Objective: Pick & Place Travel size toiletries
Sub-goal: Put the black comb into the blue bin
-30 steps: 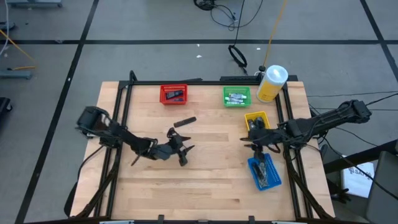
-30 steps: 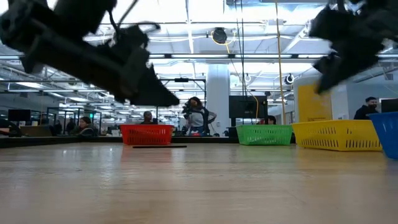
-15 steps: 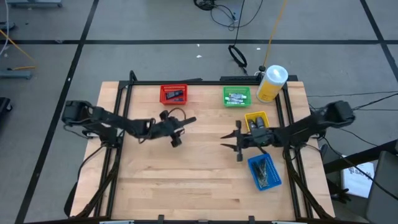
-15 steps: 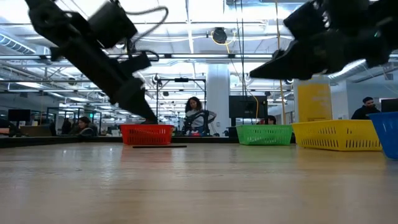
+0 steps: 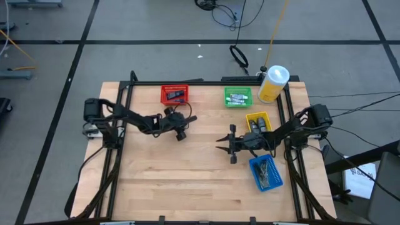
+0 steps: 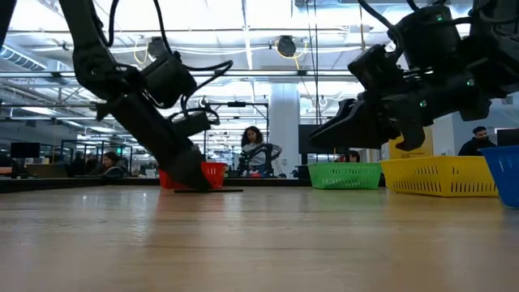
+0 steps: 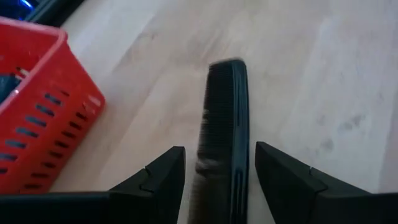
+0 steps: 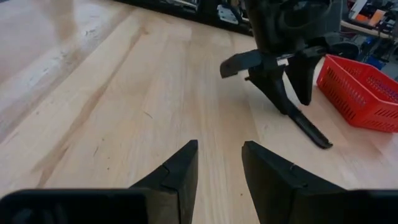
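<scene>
L gripper, upper-left-centre of the high view just beside the red bin: we see the jaws part open astride a black comb lying flat on the table, nothing gripped yet, arm reaching low, prob. lining up a pick. R gripper, centre-right: jaws apart a little, empty, arm stretched level. Remaining toiletries sit in green bin, yellow bin, blue bin.
</scene>
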